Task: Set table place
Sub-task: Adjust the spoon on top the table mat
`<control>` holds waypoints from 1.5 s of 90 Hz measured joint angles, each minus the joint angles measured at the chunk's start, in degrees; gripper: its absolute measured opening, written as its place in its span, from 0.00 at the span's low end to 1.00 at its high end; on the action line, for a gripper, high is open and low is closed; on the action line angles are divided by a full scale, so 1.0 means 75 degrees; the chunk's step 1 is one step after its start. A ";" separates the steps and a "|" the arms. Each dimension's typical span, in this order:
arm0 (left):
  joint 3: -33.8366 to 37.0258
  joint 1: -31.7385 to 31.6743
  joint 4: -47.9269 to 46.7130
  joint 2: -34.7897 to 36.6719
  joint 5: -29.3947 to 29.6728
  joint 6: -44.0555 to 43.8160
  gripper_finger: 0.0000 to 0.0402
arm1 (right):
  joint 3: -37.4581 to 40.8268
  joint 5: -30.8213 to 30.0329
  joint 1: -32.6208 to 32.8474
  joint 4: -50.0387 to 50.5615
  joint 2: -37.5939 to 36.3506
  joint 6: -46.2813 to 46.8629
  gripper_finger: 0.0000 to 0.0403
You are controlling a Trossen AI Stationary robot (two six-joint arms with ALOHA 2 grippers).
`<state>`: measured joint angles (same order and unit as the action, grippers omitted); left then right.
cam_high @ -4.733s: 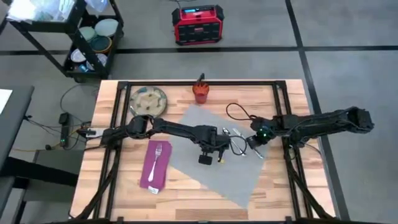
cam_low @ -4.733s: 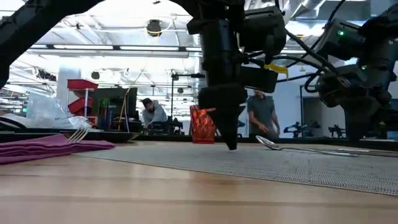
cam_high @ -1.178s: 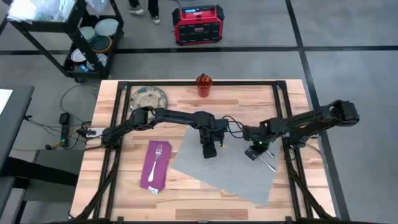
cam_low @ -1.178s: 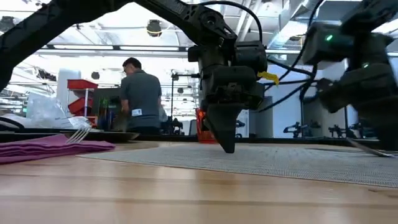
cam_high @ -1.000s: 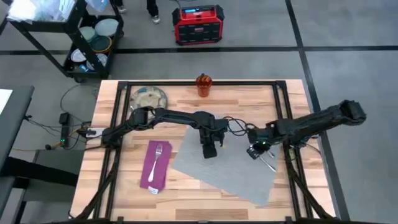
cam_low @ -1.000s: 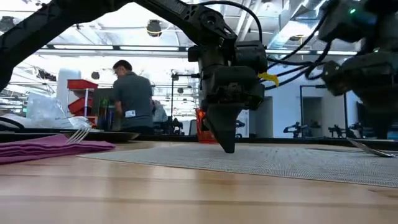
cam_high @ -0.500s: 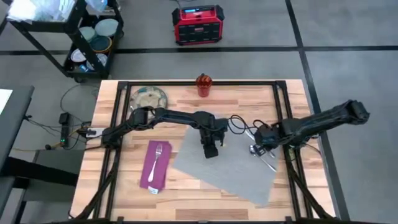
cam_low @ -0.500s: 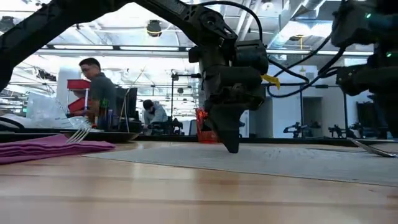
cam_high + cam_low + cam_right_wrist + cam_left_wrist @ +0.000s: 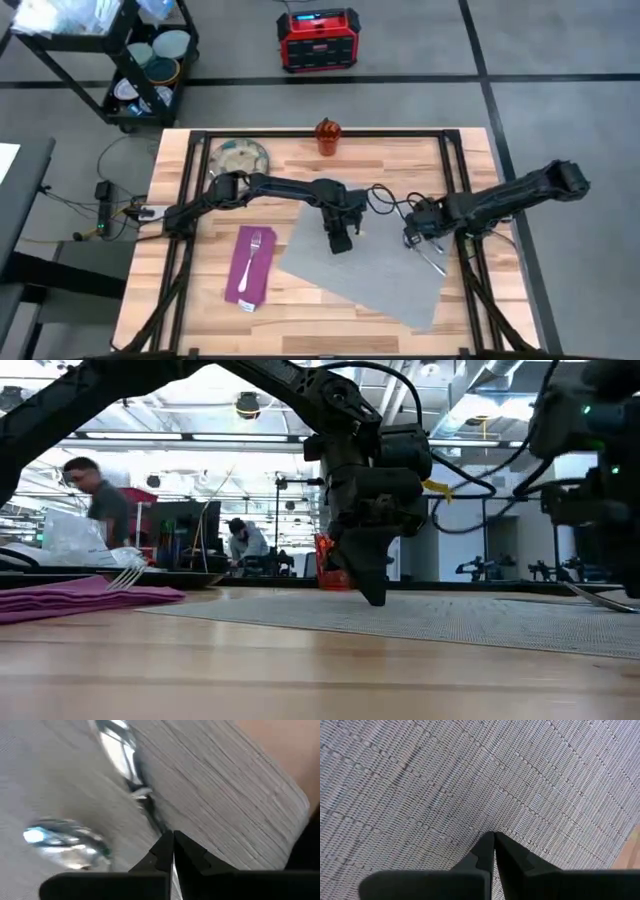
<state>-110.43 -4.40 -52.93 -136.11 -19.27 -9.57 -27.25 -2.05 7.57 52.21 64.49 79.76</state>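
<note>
The grey woven mat (image 9: 370,275) lies askew on the wooden table (image 9: 300,325). My left gripper (image 9: 341,245) stands shut on the mat's middle, also seen in the low view as my left gripper (image 9: 375,598). My right gripper (image 9: 410,240) is shut over the mat's right part, just beside steel cutlery (image 9: 432,261) lying on the mat. Its wrist view shows a spoon bowl (image 9: 117,742) and another shiny piece (image 9: 65,842). A fork (image 9: 252,250) rests on the magenta napkin (image 9: 243,278). The plate (image 9: 238,158) and the orange-red cup (image 9: 327,136) stand at the far edge. My left gripper presses its shut fingertips (image 9: 485,842) down on the mat's weave (image 9: 470,780), coming from above. The mat lies flat under them. My right gripper holds its shut tips (image 9: 162,845) at the end of a thin dark handle (image 9: 150,812); whether they touch it or the mat, I cannot tell.
Loose black cables (image 9: 385,198) loop in the air between the arms. Black rails (image 9: 452,160) frame the top. A black cart (image 9: 140,60) and a red box (image 9: 318,38) stand on the floor beyond the far edge. A person (image 9: 95,505) is in the room behind.
My right gripper has shifted a little toward the table's right edge, staying over the mat's right part. The cutlery and the mat have shifted toward the table's right edge. A person in the room behind has walked across the low view.
</note>
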 joint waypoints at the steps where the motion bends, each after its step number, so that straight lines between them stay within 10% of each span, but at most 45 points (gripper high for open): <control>1: 0.0000 0.0000 0.0000 0.0000 0.0001 0.0002 0.00 | 0.0019 0.0022 -0.0014 -0.0014 0.0023 0.0018 0.00; 38: 0.0000 0.0006 0.0208 0.0000 0.0004 0.0045 0.00 | 0.0096 0.1400 0.0106 -0.3714 -0.0267 -0.1854 0.00; 135: -0.0009 0.0005 0.0127 0.0000 -0.0014 0.0016 0.00 | 0.0099 0.1007 0.0190 -0.3020 -0.0373 -0.1294 0.00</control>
<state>-110.50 -4.36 -51.98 -136.11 -19.38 -9.45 -26.50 5.51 8.99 29.56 61.69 70.06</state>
